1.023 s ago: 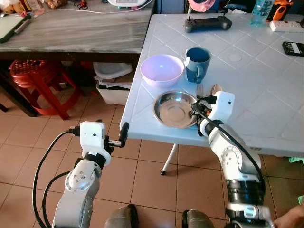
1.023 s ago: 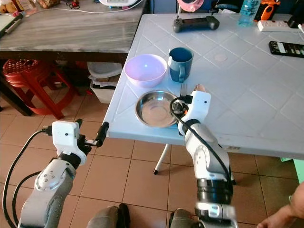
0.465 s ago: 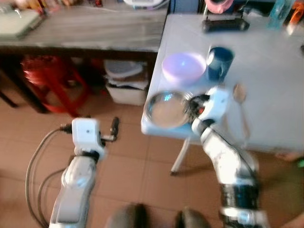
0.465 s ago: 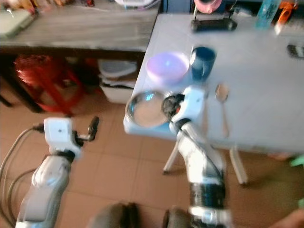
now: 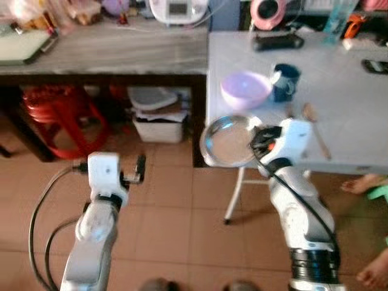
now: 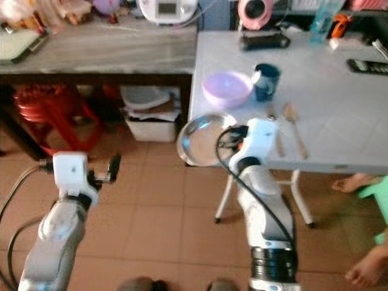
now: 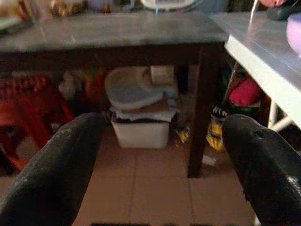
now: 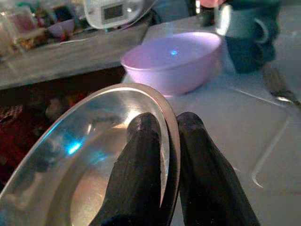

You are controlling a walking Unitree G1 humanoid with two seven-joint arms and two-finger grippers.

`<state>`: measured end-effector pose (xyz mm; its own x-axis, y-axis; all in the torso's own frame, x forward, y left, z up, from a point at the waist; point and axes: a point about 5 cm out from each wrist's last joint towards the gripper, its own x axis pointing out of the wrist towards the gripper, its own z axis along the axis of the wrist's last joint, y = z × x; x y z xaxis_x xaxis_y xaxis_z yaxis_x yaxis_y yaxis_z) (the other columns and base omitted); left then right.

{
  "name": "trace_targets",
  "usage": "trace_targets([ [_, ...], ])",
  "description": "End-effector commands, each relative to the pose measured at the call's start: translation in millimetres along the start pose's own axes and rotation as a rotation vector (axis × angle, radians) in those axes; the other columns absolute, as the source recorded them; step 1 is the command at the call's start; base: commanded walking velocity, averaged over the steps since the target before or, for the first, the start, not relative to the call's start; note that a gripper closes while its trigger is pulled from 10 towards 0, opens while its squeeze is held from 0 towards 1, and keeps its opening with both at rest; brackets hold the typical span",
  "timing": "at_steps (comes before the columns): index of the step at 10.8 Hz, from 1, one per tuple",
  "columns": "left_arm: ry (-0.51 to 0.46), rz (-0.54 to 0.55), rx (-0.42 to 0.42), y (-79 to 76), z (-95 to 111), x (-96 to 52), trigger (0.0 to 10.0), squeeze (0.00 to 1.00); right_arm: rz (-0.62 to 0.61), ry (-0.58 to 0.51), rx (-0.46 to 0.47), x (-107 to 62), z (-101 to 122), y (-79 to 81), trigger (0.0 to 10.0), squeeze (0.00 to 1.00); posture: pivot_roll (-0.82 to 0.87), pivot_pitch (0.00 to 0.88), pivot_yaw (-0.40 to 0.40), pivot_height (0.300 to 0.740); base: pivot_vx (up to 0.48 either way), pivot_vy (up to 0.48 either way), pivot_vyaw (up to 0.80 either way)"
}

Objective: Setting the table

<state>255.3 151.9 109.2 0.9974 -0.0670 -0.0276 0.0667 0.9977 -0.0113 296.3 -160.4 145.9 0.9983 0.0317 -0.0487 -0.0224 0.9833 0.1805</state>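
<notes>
A round steel plate hangs tilted at the near left corner of the white table, partly past its edge. My right gripper is shut on the plate's right rim; in the right wrist view the two black fingers pinch the rim of the plate. Behind the plate stand a purple bowl and a dark blue mug. A fork and a wooden-handled spoon lie to the right. My left gripper is held open over the floor, away from the table.
A grey-topped wooden bench stands left of the table, with a red stool and a white bin beneath. A black controller and a phone lie at the table's back. A person's bare feet are at the right.
The whole view has pulled back and shifted, so the camera moved. The right gripper stays shut on the plate's rim, and the plate now tilts up past the table's corner.
</notes>
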Motion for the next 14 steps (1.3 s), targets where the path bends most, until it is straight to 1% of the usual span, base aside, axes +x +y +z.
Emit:
trace_targets([
  [1, -0.002, 0.026, 0.023, 5.4, 0.1, 1.2, 10.0, 0.00, -0.003, -0.026, -0.006, -1.3, 4.1, -0.5, 0.0, 0.00, -0.07, 0.058, 0.076, 0.740, 0.435, 0.000, 0.00],
  [2, -0.014, 0.053, 0.030, 9.6, 2.4, 5.4, 10.0, 0.00, 0.014, -0.053, -0.039, -6.1, 3.9, 3.0, 0.0, 0.00, -0.07, 0.046, 0.077, 0.740, 0.431, 0.000, 0.00],
  [4, -0.008, 0.052, -0.003, 10.4, 0.0, 7.1, 10.0, 0.00, 0.024, -0.074, -0.065, -10.1, 2.2, 5.7, 0.0, 0.00, -0.08, 0.028, 0.082, 0.740, 0.435, 0.000, 0.00],
  [5, -0.009, 0.044, -0.008, 8.7, -0.8, 9.1, 10.0, 0.00, 0.030, -0.091, -0.085, -9.5, 4.0, 7.3, 0.0, 0.00, -0.08, 0.016, 0.084, 0.740, 0.431, 0.000, 0.00],
  [6, -0.012, 0.038, -0.008, 7.6, -0.7, 12.0, 10.0, 0.00, 0.034, -0.109, -0.084, -7.3, 7.4, 9.1, 0.0, 0.00, -0.08, 0.006, 0.085, 0.740, 0.431, 0.000, 0.00],
  [7, -0.012, 0.036, 0.002, 7.6, 0.0, 15.8, 10.0, 0.00, 0.045, -0.126, -0.103, -5.4, 9.7, 10.2, 0.0, 0.00, -0.09, 0.000, 0.087, 0.740, 0.375, 0.300, 0.00],
  [9, -0.018, 0.027, 0.018, 6.6, 0.6, 18.4, 10.0, 0.00, 0.044, -0.128, -0.106, -5.5, 8.6, 9.1, 0.0, 0.00, -0.09, 0.000, 0.088, 0.740, 0.291, 0.379, 0.00],
  [10, -0.020, 0.019, 0.032, 4.9, 0.6, 18.9, 10.0, 0.00, 0.045, -0.130, -0.109, -6.1, 8.2, 9.0, 0.0, 0.00, -0.09, 0.000, 0.089, 0.740, 0.244, 0.412, 0.00],
  [14, -0.019, 0.007, 0.032, 2.7, -1.4, 18.3, 10.0, 0.00, 0.053, -0.134, -0.120, -6.0, 7.9, 10.4, 0.0, 0.00, -0.09, 0.000, 0.085, 0.740, 0.247, 0.412, 0.00],
])
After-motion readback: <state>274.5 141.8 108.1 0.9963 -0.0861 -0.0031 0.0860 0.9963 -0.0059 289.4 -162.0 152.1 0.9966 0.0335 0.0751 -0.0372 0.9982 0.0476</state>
